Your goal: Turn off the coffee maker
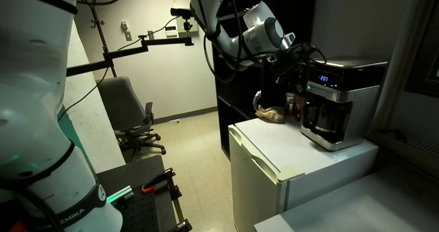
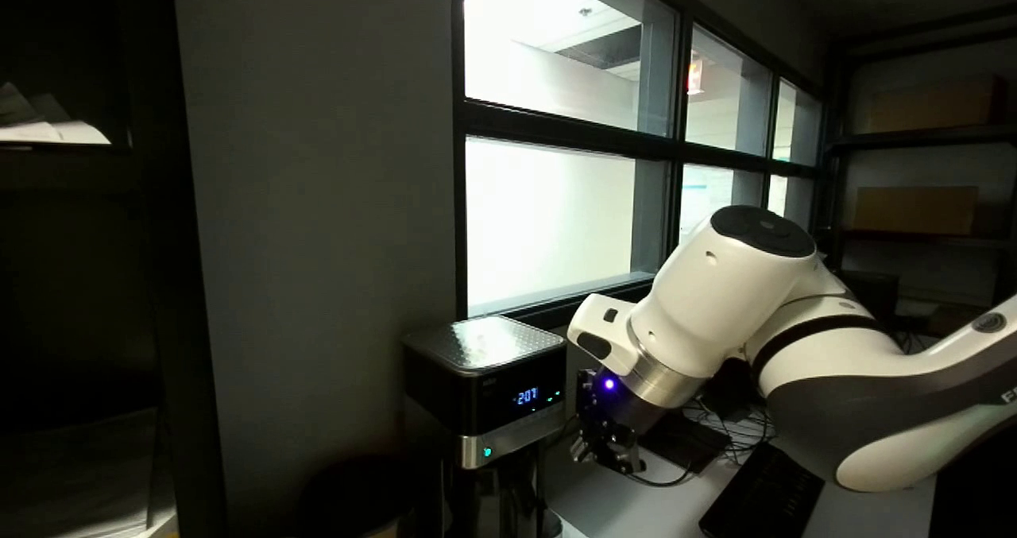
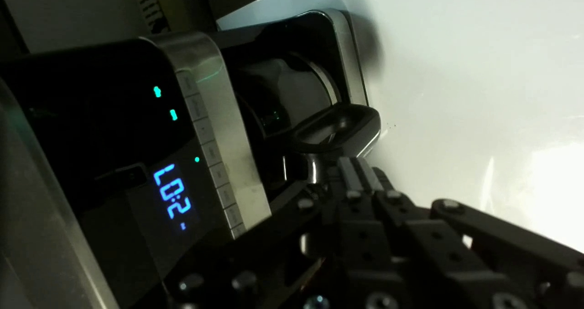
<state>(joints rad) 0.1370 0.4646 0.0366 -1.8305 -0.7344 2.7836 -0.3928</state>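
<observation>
The silver-and-black coffee maker (image 1: 364, 112) stands upright on the white cabinet and also shows in an exterior view (image 2: 469, 399). Its blue display (image 1: 323, 78) reads 2:07, with small green lights below it and one on the silver band. In the wrist view, a row of small buttons (image 3: 212, 154) runs along the silver band. The dark carafe (image 3: 292, 90) sits below, its handle (image 3: 342, 126) facing outward. My gripper (image 3: 358, 174) is shut and empty, in front of the machine. Its fingertips overlap the carafe handle in the wrist view; contact cannot be told. The band's lower end is hidden behind the gripper.
The white cabinet-like box (image 1: 257, 146) bears a crumpled brown bag (image 1: 271, 114) and a jar (image 1: 291, 103) behind the gripper. A black shelf (image 1: 236, 88) stands behind. A white table (image 1: 356, 204) is beside the cabinet. A windowed wall (image 2: 568, 125) rises behind the machine.
</observation>
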